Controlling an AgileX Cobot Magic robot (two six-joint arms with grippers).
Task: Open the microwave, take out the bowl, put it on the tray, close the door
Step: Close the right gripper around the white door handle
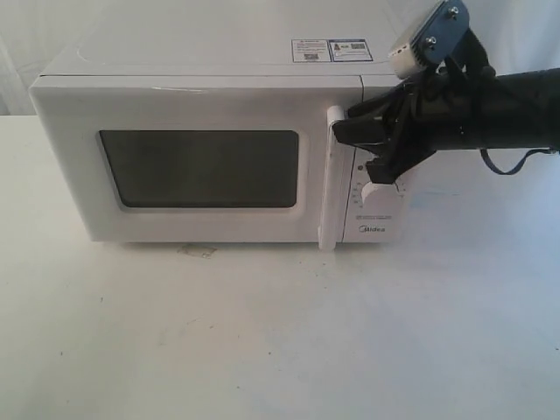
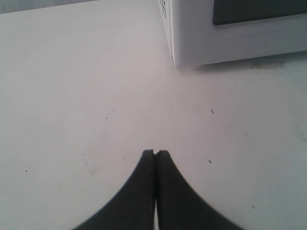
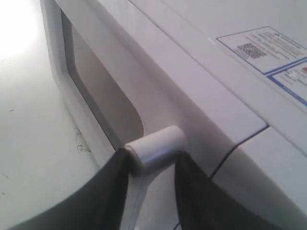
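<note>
The white microwave [image 1: 210, 166] stands at the back of the table with its door [image 1: 79, 157] shut flat against the body. The dark window shows nothing inside, so the bowl is hidden. My right gripper [image 1: 348, 140] reaches in from the right and is opening at the top of the door's vertical bar handle [image 1: 331, 188]. In the right wrist view the black fingers [image 3: 110, 187] are parted on either side of the handle [image 3: 158, 143]. My left gripper [image 2: 155, 153] is shut and empty, hovering over bare table in front of the microwave's corner [image 2: 192, 48]. The tray is out of view.
The knob panel [image 1: 378, 197] sits just right of the handle, partly behind my right arm [image 1: 490, 109]. Stickers [image 1: 332, 50] lie on the microwave's top. White tabletop [image 1: 280, 332] stretches in front, with a small stain [image 1: 199, 251] under the door.
</note>
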